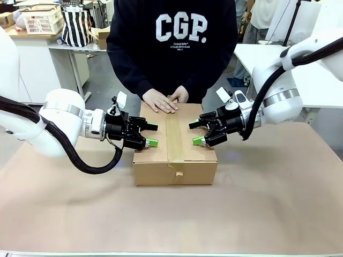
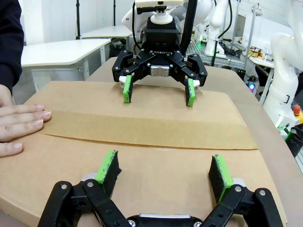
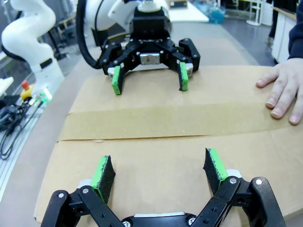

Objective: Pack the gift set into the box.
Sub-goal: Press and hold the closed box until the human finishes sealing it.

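The box stands shut in the middle of the table, a strip of brown tape running along its top seam. The gift set is hidden. My left gripper hangs open over the box's left top edge, its green pads spread just above the cardboard. My right gripper faces it, open over the right top edge. Neither holds anything. Each wrist view shows the other gripper across the lid: the right gripper and the left gripper. The person's hands rest flat on the lid's far edge.
The table is covered in brown paper, with open room in front of the box and to both sides. The person stands close behind the box. A white basket and a striped bag sit on a desk far back left.
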You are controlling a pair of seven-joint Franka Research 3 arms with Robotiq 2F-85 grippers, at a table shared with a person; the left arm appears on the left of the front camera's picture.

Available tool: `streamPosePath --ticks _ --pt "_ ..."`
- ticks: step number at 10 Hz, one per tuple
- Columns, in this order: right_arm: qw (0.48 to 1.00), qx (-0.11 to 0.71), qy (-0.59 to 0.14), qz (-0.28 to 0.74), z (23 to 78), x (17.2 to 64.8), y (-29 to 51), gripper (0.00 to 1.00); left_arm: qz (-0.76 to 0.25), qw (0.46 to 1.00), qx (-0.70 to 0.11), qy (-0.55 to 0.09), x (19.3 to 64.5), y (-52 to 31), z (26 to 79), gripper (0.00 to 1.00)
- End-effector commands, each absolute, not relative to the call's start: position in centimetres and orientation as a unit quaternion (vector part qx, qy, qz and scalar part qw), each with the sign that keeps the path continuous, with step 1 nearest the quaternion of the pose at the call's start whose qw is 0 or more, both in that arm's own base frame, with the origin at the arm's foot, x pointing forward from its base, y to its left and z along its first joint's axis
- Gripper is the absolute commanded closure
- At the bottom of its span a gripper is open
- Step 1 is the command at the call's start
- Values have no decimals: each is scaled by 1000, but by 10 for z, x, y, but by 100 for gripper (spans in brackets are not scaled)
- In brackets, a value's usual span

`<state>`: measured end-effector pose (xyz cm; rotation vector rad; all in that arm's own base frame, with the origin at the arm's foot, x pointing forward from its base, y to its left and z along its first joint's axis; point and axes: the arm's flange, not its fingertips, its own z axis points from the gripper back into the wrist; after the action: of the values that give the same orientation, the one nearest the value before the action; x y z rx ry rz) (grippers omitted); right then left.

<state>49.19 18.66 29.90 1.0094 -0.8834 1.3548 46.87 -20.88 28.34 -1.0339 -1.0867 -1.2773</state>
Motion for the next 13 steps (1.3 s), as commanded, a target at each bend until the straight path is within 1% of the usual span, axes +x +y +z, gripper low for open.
streamPosePath --ticks 1,13 --pt "581 430 -376 580 296 491 187 0 -540 552 -436 -463 468 -208 278 0" --pt "581 430 -376 580 296 491 187 0 -540 552 -436 -463 468 -208 278 0"
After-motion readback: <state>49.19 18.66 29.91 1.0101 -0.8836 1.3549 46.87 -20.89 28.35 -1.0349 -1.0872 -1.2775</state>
